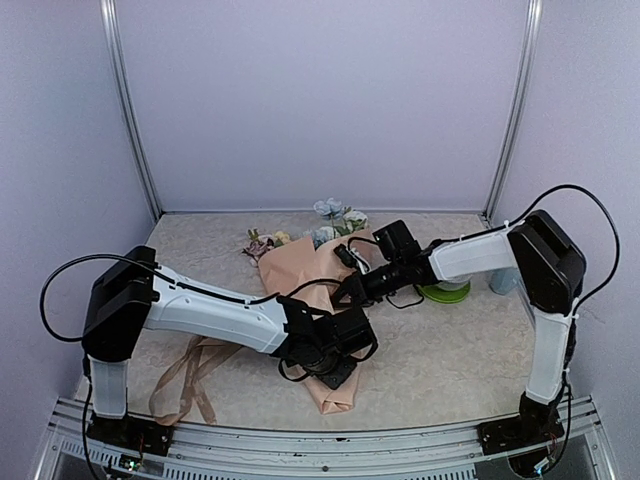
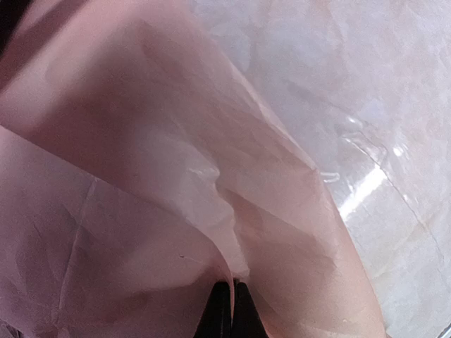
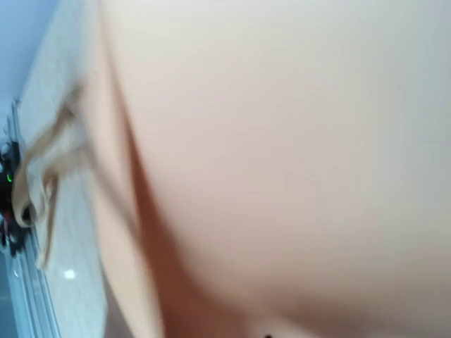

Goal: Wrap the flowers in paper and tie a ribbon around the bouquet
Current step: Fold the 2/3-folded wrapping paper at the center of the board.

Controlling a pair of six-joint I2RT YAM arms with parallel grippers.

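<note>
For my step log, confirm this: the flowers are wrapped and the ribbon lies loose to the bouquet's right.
Not right: the ribbon lies loose to the left of the bouquet, not its right. The top external view shows it. Nor are the flowers fully wrapped yet.

One bouquet (image 1: 300, 265), one ribbon (image 1: 185, 375), one green disc (image 1: 445, 292), two arms (image 1: 215, 310) (image 1: 470, 258)
</note>
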